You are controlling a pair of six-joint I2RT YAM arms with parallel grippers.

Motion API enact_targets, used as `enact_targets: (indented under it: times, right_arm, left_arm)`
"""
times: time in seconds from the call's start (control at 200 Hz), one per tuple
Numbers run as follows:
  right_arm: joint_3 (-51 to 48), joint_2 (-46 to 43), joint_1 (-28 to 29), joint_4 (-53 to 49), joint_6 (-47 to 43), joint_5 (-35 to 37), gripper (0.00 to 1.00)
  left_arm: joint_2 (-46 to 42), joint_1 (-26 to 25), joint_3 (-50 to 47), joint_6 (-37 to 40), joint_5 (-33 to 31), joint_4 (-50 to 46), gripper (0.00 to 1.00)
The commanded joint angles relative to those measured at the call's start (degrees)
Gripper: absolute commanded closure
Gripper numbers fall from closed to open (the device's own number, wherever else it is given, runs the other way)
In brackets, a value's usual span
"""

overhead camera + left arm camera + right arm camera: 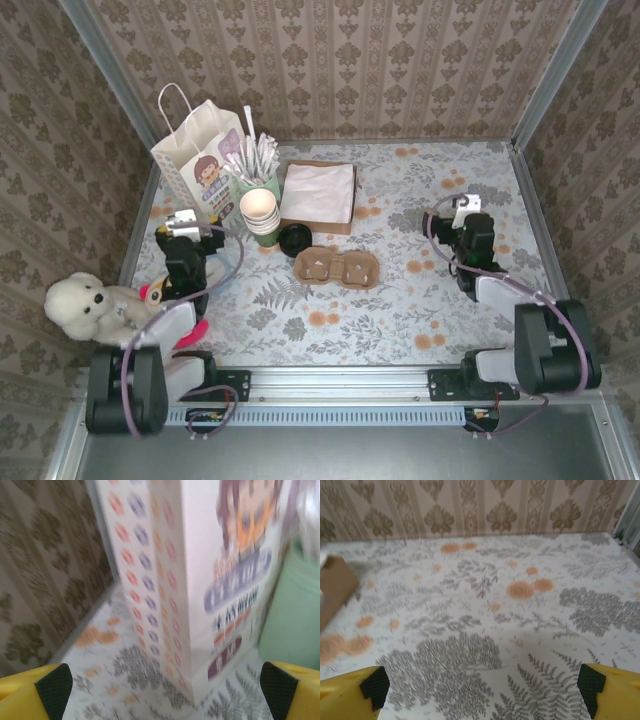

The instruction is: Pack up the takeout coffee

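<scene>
Loose round black cup lids lie mid-table just left of a brown cardboard cup carrier (335, 267). My left gripper (190, 226) is open to the lids' left, pointing at a white printed paper bag (200, 150). In the left wrist view the bag (210, 580) looms close ahead, and nothing lies between the wide yellow fingers (50, 687) of the gripper (164, 686). My right gripper (462, 208) hangs open over bare table at the right, far from the lids. Its wrist view has the gripper (482, 687) open over the flowered tablecloth.
A pale green cup of wrapped straws (258, 172) and a stack of lidless cups (260, 212) stand beside the bag. A brown box of napkins (318, 195) sits behind the lids. A white teddy bear (85, 303) lies at the left edge. Papered walls enclose the table.
</scene>
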Motion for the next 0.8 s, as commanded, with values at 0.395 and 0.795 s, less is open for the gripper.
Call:
enact_targets:
  times: [0.395, 0.795]
  right_arm:
    - [21.3, -5.4, 15.1, -24.0, 13.4, 1.2, 0.0]
    - [30.6, -2.7, 18.0, -45.7, 30.8, 3.0, 0.0]
  left_arm:
    - [-17.8, -1.9, 15.6, -35.3, -0.7, -53.3, 0.0]
    - [-0.6, -4.6, 41.5, -31.0, 19.3, -79.2, 0.04]
